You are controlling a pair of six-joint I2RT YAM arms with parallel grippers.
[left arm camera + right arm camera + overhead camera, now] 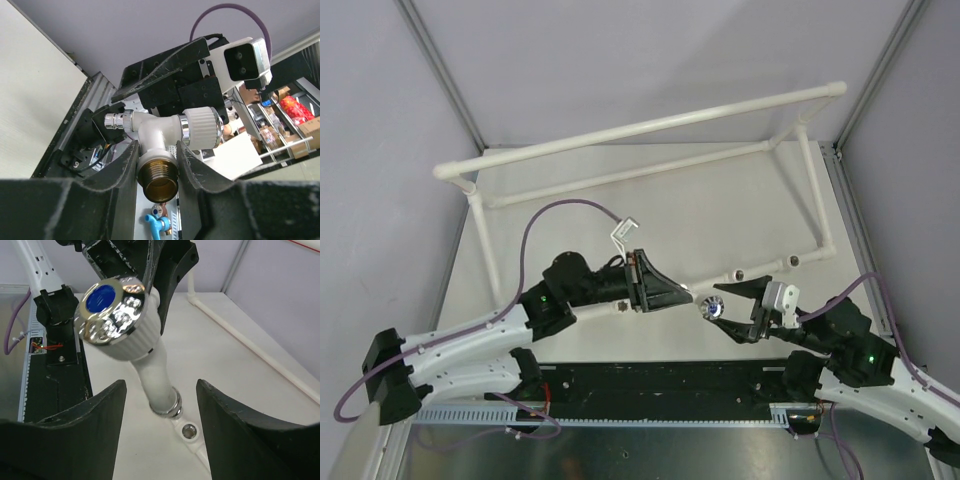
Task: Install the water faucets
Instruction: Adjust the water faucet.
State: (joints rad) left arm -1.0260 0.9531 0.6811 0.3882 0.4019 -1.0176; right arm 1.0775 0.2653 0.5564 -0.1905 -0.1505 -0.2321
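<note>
Clamping the faucet (159, 131) by the neck above its brass thread, the left gripper (686, 296) holds it in the air, blue-capped knob turned rightward, probably for a handover or regrip. The right gripper (160, 390) straddles the stem, jaws apart, touching nothing. Underneath lies a pale table (720, 210) carrying a white pipe frame (650, 127), with grey walls around.

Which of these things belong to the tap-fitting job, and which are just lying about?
For the job:
tap, clamped in the left gripper
right gripper, open on either side of it
pipe frame with its threaded socket

Just there:
purple cable
black rail along the near edge
</note>
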